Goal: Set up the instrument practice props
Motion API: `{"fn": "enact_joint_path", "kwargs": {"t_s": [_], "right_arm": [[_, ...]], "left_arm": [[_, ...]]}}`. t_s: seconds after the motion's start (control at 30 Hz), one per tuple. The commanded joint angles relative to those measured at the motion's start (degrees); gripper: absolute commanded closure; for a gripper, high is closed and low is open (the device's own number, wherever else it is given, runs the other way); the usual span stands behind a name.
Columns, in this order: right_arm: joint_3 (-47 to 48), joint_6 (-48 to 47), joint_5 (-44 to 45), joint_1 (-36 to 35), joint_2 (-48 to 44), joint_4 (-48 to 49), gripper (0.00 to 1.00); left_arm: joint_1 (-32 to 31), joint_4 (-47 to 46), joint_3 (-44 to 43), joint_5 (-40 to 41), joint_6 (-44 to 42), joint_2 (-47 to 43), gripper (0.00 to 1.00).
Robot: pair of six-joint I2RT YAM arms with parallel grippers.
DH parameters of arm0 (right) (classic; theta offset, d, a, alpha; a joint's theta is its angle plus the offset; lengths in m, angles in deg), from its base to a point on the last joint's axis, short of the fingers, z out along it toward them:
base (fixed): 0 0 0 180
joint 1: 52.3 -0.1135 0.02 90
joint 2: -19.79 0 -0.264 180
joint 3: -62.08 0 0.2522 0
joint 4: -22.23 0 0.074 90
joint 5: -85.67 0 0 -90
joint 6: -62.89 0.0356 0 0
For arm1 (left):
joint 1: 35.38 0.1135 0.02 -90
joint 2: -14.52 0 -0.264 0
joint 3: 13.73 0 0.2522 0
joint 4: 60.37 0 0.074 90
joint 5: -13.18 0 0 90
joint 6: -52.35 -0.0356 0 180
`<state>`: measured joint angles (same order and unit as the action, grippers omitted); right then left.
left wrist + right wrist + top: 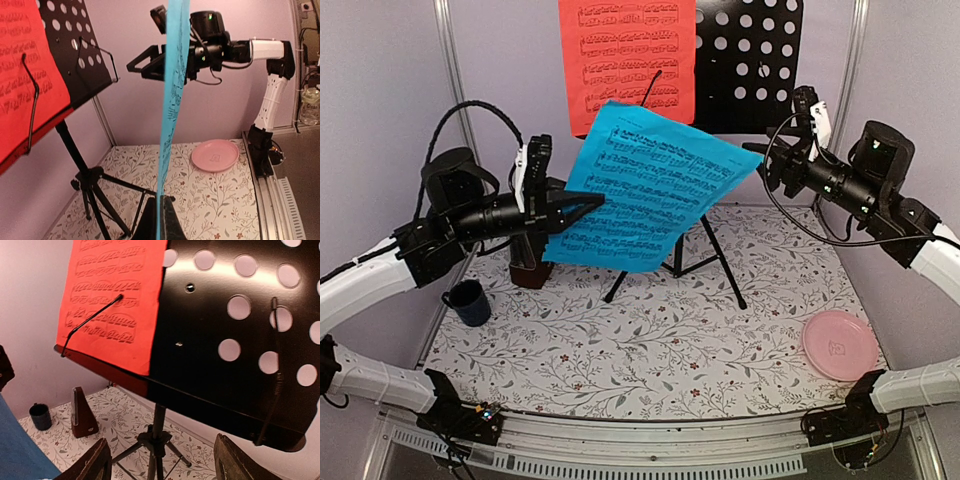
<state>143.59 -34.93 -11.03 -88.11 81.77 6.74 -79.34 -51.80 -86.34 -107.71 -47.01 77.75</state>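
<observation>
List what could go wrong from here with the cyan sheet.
1. Only the left fingers pinch the cyan sheet, at one edge. The right fingers are open, so it may droop or slip.
2. Going onto the music stand, it could snag the wire retainer or shove the red sheet.
3. A push might tip the stand on its thin tripod legs.

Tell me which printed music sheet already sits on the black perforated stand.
The red printed sheet, under the wire holder of the stand; the cyan sheet hangs in the left gripper.
</observation>
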Motion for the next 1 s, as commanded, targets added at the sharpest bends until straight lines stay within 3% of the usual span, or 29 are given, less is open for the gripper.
{"fn": "enact_joint_path", "kwargs": {"t_s": [0.0, 0.17, 0.5, 0.7, 0.97], "right_arm": [[1.01, 1.72, 9.03, 1.59, -0.91, 6.77, 0.31], [1.16, 1.26, 17.75, 1.80, -1.03, 10.42, 0.39], [7.16, -1.14, 24.35, 2.41, 2.41, 14.80, 0.43], [7.43, -2.50, 22.29, 2.66, 2.43, 15.78, 0.45], [5.53, -5.17, 10.26, 2.68, 1.70, 13.30, 0.52]], "left_arm": [[-2.17, -10.77, -6.42, -2.95, 3.53, 3.79, 1.00], [-3.47, -14.61, -15.15, 1.36, 7.38, 9.58, 1.00], [-6.55, -13.80, -35.37, 21.28, 16.63, 23.65, 1.00], [-8.30, -10.41, -45.35, 32.70, 22.05, 29.46, 1.00], [-8.59, -3.40, -55.48, 42.61, 28.56, 36.11, 1.00]]}}
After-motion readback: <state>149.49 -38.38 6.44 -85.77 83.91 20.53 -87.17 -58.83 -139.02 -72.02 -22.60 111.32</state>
